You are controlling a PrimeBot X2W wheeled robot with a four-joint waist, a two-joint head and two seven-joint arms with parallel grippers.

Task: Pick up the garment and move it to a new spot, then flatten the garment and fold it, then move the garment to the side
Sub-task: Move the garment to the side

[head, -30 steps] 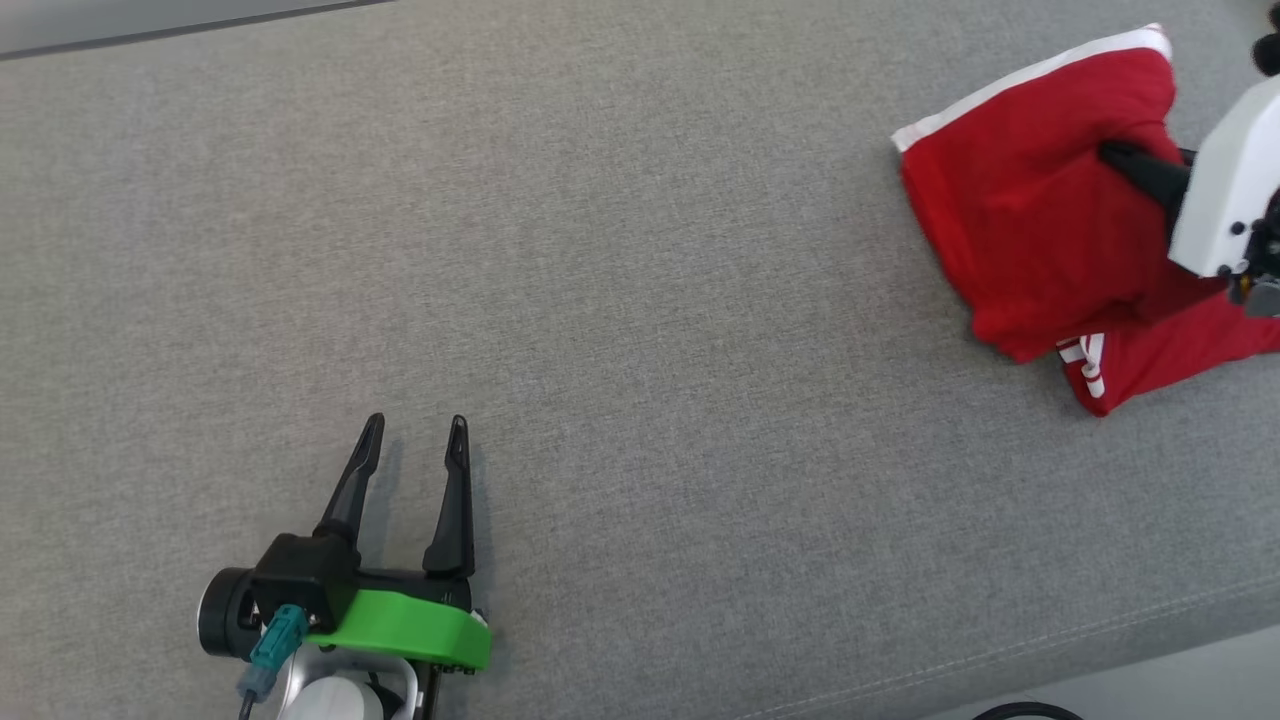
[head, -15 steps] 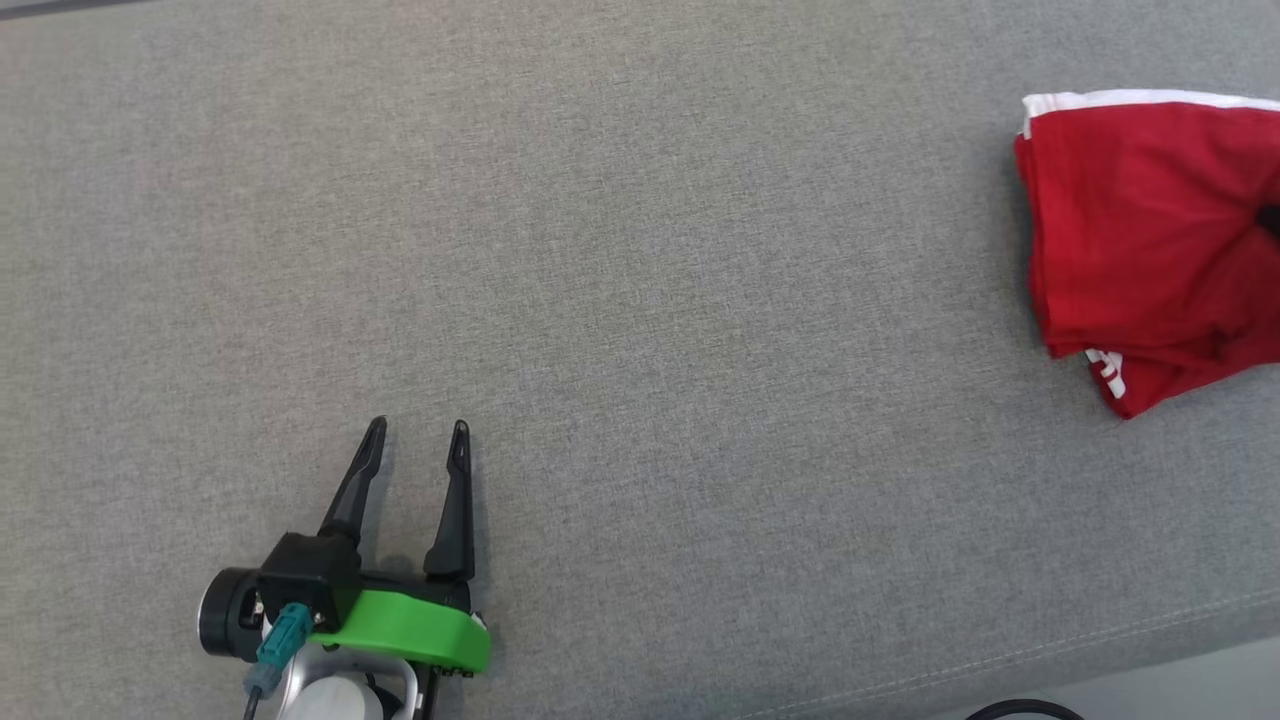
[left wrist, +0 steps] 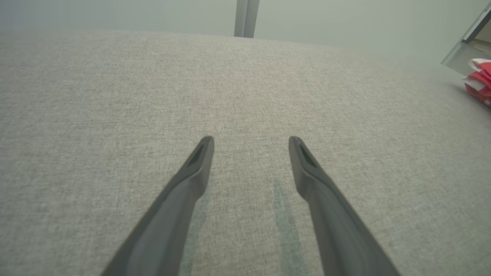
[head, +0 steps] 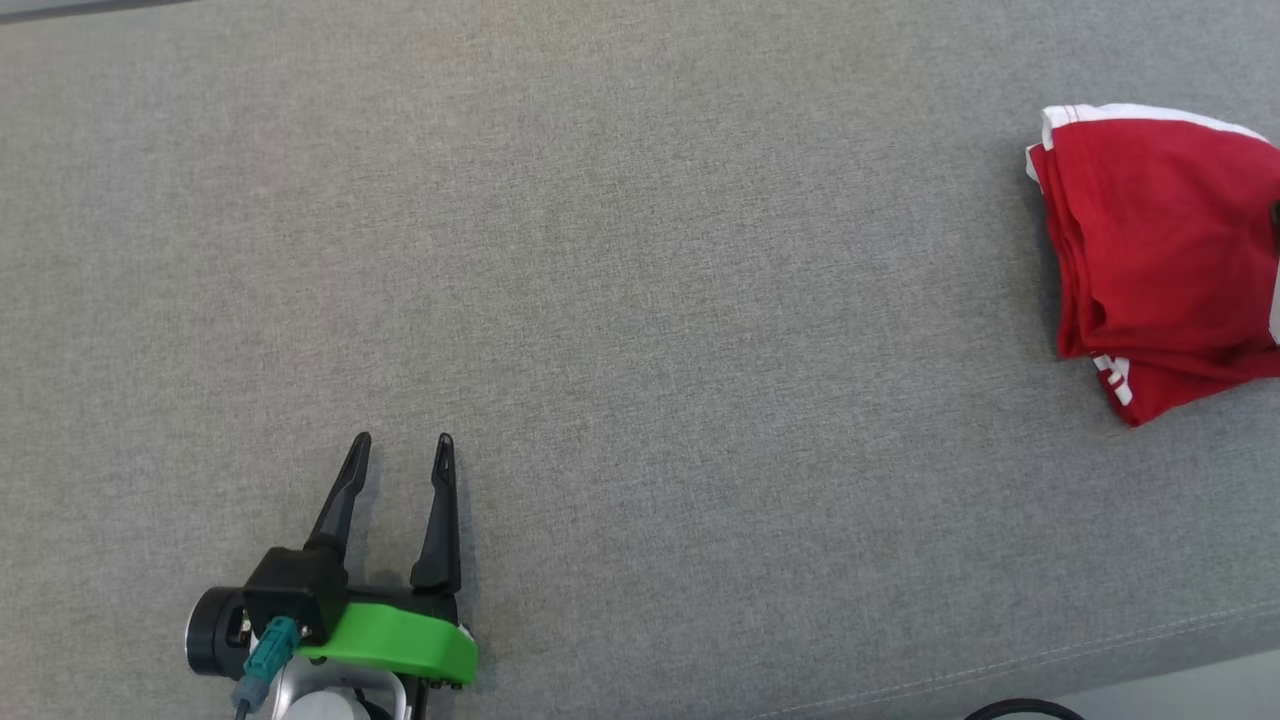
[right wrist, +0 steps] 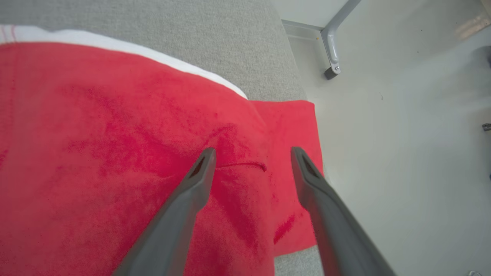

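Your left tool point(head: 403, 440) and right tool point(right wrist: 253, 151) both gape empty, the right above the folded red garment point(head: 1160, 260), white hem farthest, long axis unclear.

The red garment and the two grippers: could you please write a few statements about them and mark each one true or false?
1. The garment lies on the grey surface, at the right edge of the head view. True.
2. The left gripper is shut on the garment. False: its fingers are apart with nothing between them, far from the garment.
3. The right gripper has its fingers apart over the red cloth. True.
4. The garment is plain red all over. False: a white trim runs along one edge.
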